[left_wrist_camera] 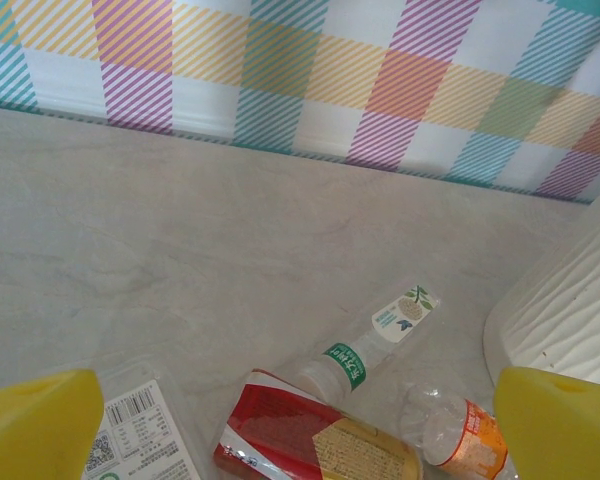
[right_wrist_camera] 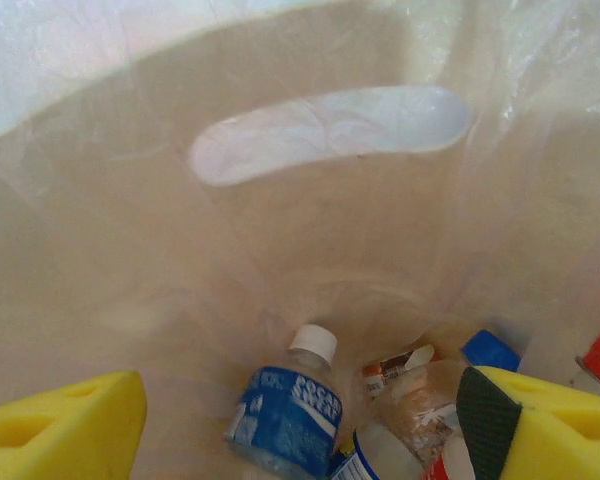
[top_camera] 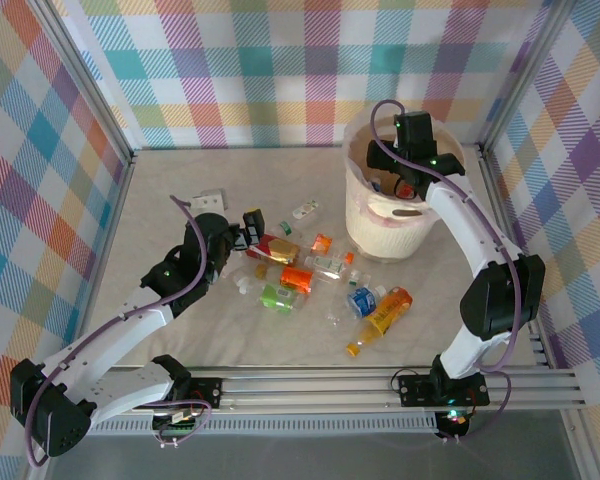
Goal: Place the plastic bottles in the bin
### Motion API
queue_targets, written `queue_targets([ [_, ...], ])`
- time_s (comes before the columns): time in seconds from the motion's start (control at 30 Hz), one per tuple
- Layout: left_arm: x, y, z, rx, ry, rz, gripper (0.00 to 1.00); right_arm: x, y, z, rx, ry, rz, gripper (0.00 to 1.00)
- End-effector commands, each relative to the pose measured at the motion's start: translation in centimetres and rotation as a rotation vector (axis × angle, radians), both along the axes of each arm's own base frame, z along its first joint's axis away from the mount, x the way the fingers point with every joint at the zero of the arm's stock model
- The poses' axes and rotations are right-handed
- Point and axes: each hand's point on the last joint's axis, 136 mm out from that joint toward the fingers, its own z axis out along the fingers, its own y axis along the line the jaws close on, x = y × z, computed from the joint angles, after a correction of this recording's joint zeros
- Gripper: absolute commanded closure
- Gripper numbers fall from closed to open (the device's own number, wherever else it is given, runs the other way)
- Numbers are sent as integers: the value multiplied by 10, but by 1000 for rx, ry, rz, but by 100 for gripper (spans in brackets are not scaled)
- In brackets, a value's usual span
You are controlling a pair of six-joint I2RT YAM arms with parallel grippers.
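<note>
1. Right gripper (top_camera: 405,182) (also (right_wrist_camera: 300,425)): high inside the bin (top_camera: 358,222). Jaws are parted wide with nothing clamped, and a blue bottle (right_wrist_camera: 285,415) lies loose beneath them among others. Hazard: on a slanted exit, a finger could snag the liner (right_wrist_camera: 540,90) and drag it out, or rock the bin.
2. Left gripper (top_camera: 240,234) (also (left_wrist_camera: 300,425)): over the pile on the table (top_camera: 280,180). Jaws are at full spread and empty, with a red bottle (left_wrist_camera: 280,435) well below the fingers. Hazard: crushed, slick plastic may squirt sideways as the jaws close (an off-centre pinch would let it swing).
3. Neighbours: a barcoded pack (left_wrist_camera: 140,435) and a small orange bottle (left_wrist_camera: 460,435) lie just beside the red bottle. Hazard: a finger landing on either would block the close or lift 2 items at once.
4. Loose stock: a white-label bottle (left_wrist_camera: 380,335), a green bottle (top_camera: 277,297) and a long orange bottle (top_camera: 383,318) lie scattered near the bin's foot, not yet binned. Hazard: a nudge could roll them toward the near edge.
5. Bin mouth: room for 1 arm at a time, by the look of it. Hazard: the 2 arms could clash if the left one carries over too soon.
</note>
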Motion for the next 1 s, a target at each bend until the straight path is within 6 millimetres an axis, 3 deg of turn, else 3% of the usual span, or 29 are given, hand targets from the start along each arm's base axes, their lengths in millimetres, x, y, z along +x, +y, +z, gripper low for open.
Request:
queue_targets([
  [0.0, -1, 8, -5, 3, 11, 28, 0, 0, 5, -7, 13, 29, 0, 18],
  [0.27, -3, 10, -6, 4, 14, 34, 0, -1, 5, 17, 18, -1, 5, 17],
  [0.47, -3, 10, -5, 0, 10, 36, 0, -14, 5, 66, 37, -74, 35, 13],
  [0.53, -3, 11, -6, -1, 11, 39, 0, -22, 4, 83, 48, -98, 44, 7],
  [0.63, -2, 9, -7, -7, 13, 36, 0, -39, 1, 103, 69, -115, 50, 0],
  [0.73, -1, 9, -8, -11, 15, 38, 0, -60, -4, 115, 101, -118, 37, 0],
  [0.97, 0, 8, -7, -23, 9, 40, 0, -121, -21, 119, 184, -98, 0, 0],
])
